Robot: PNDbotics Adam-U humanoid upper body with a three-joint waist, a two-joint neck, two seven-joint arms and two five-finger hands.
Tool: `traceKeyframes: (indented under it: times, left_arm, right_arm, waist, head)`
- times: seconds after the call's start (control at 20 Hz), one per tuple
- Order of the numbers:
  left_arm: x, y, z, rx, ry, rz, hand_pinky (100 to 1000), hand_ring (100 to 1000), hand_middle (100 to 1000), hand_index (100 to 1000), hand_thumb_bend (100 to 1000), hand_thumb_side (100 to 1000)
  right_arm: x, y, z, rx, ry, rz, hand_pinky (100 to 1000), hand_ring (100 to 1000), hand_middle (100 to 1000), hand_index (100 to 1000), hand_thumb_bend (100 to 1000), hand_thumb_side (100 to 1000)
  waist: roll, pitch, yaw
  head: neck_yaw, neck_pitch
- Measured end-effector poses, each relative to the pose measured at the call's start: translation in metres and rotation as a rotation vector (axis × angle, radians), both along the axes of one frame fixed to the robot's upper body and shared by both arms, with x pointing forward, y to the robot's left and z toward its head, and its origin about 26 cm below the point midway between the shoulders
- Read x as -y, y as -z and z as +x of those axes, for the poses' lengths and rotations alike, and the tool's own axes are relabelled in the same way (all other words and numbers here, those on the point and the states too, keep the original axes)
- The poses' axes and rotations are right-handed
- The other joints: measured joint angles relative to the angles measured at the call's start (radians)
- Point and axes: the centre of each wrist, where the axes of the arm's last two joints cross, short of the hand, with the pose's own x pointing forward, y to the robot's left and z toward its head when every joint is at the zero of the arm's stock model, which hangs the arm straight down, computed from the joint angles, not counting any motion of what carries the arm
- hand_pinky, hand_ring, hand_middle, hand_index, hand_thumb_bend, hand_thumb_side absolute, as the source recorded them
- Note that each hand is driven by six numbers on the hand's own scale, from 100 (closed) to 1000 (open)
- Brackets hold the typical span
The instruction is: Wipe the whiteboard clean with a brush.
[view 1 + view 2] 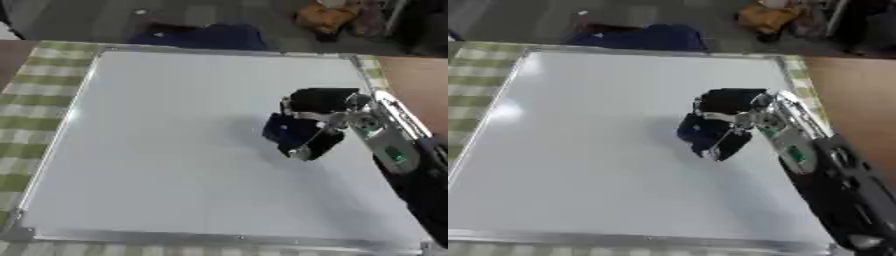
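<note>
Fingers: curled around a dark blue brush [287,131] and pinching it from above; the fingers [308,148] are seen bent down toward the board.
Right hand: the right hand [317,111] is shown reaching in from the right side, its black and silver forearm lying along the board's right edge.
Brush: held at the right of centre of the board, its lower face apparently touching the white surface; contact cannot be confirmed from either eye view.
Whiteboard: the whiteboard [175,140] is laid flat and fills most of the bench, framed in silver; no writing or marks can be made out on it.
Bench: covered by a green and white checked cloth [35,100], visible along the left, right and near edges.
Left hand: not shown in either view.
Floor beyond: a dark blue bundle [645,36] and an orange-brown object [767,15] are seen past the far edge.
Progress: judged to be mid-wipe, with much of the surface already looking clean.
Risk: the brush could be tilted onto one edge if the wrist is rolled, so that a strip would be missed; it could also be run off the right frame if the stroke is carried too far that way.
</note>
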Motion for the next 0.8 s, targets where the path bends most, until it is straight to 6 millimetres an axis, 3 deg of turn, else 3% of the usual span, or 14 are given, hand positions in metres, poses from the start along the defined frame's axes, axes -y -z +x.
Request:
traceKeyframes:
  times: [0.55, 0.8]
  left_arm:
    - [0.000, -0.001, 0.000, 0.002, 0.001, 0.000, 455, 525, 523, 531, 144, 930]
    - [0.000, -0.001, 0.000, 0.004, 0.002, 0.000, 454, 524, 523, 530, 140, 934]
  right_arm:
    - [-0.020, 0.017, -0.007, -0.078, -0.179, 0.092, 171, 182, 100, 189, 100, 265]
    - [-0.019, 0.026, -0.008, -0.065, -0.255, 0.113, 247, 228, 100, 206, 100, 307]
  waist:
    - [-0.002, 0.000, 0.006]
    - [-0.004, 0.000, 0.008]
  head:
    - [-0.003, 0.007]
    - [-0.009, 0.007]
